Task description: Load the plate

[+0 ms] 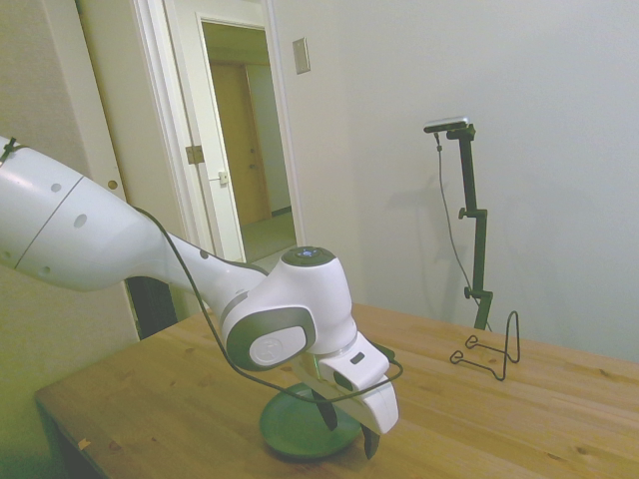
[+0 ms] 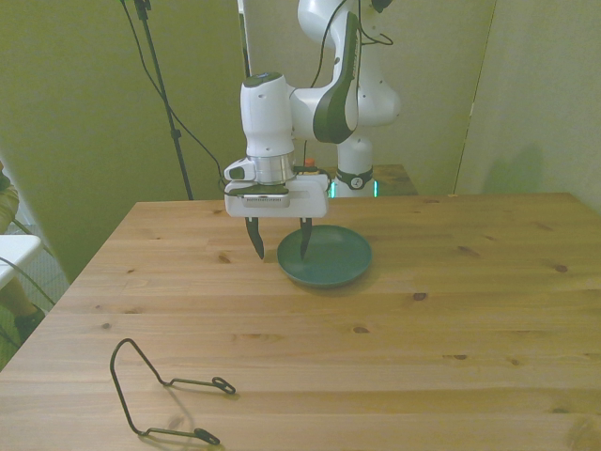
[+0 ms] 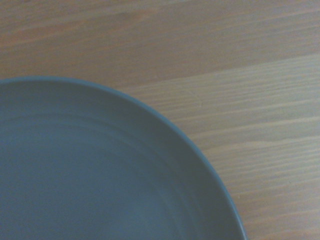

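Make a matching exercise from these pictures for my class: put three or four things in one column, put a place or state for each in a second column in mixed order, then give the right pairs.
Things
1. plate
2. end effector
3. wire stand
4. table

Places or states
A. open, straddling the dark-green rim at the front view's left
B. wooden, bearing everything else
C. flat on the wood, nothing in it
D. alone near the front view's lower left corner, far from the arm

Pairs: 1-C, 2-A, 3-D, 4-B
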{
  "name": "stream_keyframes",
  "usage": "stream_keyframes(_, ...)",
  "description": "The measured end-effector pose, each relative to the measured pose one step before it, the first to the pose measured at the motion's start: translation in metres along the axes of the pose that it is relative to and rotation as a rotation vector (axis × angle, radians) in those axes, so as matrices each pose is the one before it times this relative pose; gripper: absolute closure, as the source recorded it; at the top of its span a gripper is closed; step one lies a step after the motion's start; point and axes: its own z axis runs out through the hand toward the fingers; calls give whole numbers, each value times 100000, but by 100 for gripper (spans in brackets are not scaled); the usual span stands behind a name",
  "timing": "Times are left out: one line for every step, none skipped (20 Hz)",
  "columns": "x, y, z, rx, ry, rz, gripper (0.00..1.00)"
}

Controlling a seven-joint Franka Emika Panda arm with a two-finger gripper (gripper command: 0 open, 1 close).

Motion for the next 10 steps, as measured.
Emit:
stream_keyframes(62, 94, -17, 570, -196, 242, 0)
stream_keyframes(50, 81, -13, 507, -190, 281, 0)
stream_keyframes(42, 66, -11, 463, -172, 256, 0)
stream_keyframes(75, 115, -22, 1030, -375, 610, 0)
stream_keyframes(131, 205, -32, 1224, -412, 498, 0)
stream_keyframes(115, 165, -37, 1522, -488, 793, 0)
stream_keyframes(154, 228, -42, 1882, -572, 900, 0)
stream_keyframes(140, 173, -31, 2445, -718, 846, 0)
stream_keyframes(203, 226, -43, 1896, -774, 840, 0)
stream_keyframes(146, 192, -51, 1137, -799, 255, 0)
